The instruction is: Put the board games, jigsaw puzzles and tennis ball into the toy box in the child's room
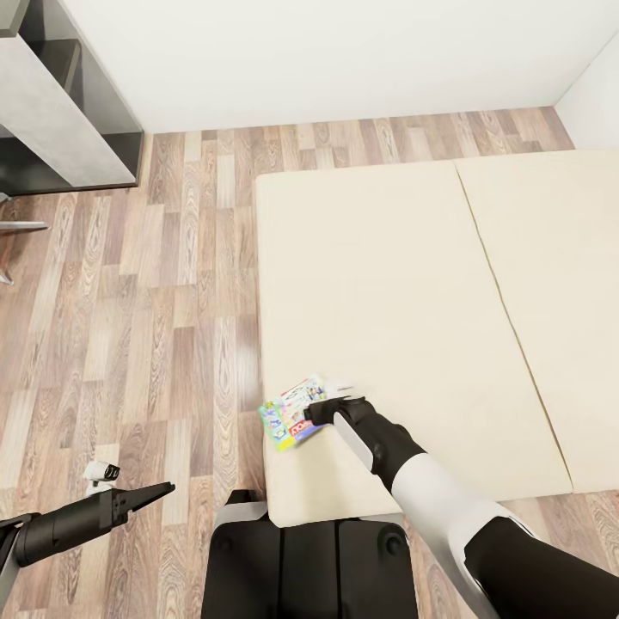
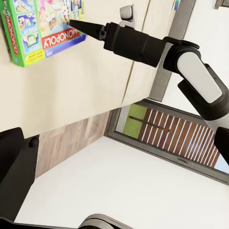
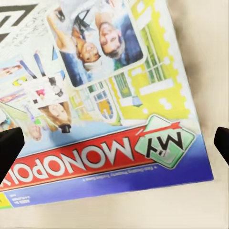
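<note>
Bedside scene: I count one board game (image 1: 294,413), a white-and-green Monopoly box, lying flat at the near corner of the bed (image 1: 404,284), directly in front of my right end effector (image 1: 311,414). That end effector hovers just over the box's edge, fingers spread wide to either side of it in its wrist view, gripping nothing. My left end effector (image 1: 159,492) hangs over the wooden floor (image 1: 129,327), well apart from the box, fingers spread wide apart. One grey cabinet (image 1: 60,112) stands beyond it.
</note>
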Robot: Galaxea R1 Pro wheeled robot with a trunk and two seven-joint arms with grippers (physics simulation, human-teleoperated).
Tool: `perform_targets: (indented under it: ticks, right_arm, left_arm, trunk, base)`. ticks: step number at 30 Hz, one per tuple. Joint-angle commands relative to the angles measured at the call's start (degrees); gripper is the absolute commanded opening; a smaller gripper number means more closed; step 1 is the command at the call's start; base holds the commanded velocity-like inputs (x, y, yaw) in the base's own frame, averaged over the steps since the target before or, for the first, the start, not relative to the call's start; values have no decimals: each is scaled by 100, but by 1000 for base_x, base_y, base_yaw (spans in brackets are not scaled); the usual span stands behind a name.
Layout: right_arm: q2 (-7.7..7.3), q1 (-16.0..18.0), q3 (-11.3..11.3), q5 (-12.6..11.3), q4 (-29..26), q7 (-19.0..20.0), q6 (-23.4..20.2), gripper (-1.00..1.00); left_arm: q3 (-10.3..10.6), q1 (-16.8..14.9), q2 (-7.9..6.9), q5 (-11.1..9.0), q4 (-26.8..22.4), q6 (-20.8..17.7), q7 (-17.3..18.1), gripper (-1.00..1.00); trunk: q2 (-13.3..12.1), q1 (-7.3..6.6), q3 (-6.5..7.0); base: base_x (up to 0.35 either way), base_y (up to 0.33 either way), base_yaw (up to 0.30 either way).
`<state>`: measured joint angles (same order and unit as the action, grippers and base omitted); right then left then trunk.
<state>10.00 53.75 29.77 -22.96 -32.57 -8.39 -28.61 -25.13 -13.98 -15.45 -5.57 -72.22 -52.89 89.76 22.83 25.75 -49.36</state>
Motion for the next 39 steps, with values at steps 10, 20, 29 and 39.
perform_targets:
  ticks: [10,20,29,39]
  right_arm:
    - [0,4,21,-59,-12,87,-125,100]
    - [0,4,21,-59,-12,98,-137,100]
    - [0,4,21,-59,-12,125,-137,100]
    - [0,4,21,-59,-28,132,-142,100]
  left_arm:
    - [-1,0,-2,4,-4,-56,24,100]
    - [-1,0,-2,4,-3,-57,24,100]
    - [-1,0,-2,4,-3,-57,24,100]
    - [-1,0,-2,4,-4,-55,24,100]
  trunk:
    - [9,3,-6]
    - [9,3,-6]
    - [9,3,-6]
    - [9,3,-6]
  base:
    - [0,0,0]
    - [0,0,0]
    - [0,0,0]
    - [0,0,0]
